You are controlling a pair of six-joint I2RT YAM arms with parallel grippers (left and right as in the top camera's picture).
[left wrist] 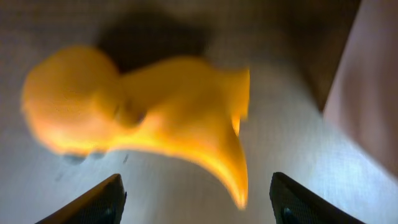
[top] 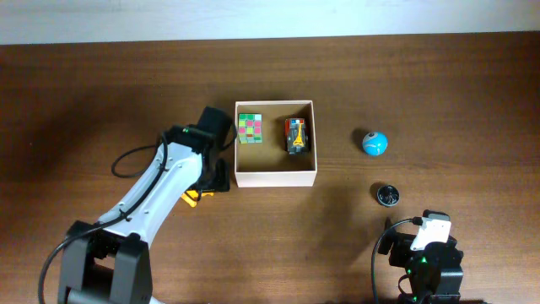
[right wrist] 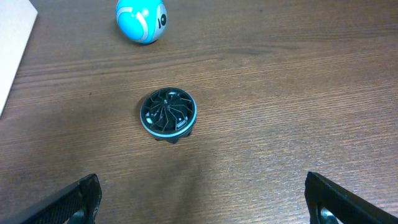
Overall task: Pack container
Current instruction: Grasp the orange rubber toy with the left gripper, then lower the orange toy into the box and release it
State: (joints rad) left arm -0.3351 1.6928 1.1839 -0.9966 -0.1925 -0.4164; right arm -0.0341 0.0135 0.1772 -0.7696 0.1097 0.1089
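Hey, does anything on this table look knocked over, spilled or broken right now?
Nothing stands out. The white cardboard box sits square with a multicoloured cube and a small orange toy car inside. A blue ball, a black round disc and a yellow plastic toy lie outside it, none visibly damaged.

The yellow toy (left wrist: 155, 118) is badly blurred in the left wrist view; overhead, the left arm (top: 160, 181) hides all but a sliver. The left fingers (left wrist: 99, 202) and right fingers (right wrist: 68, 202) are cropped by their views' bottom edges, the container (right wrist: 9, 43) by the right wrist view's left edge.
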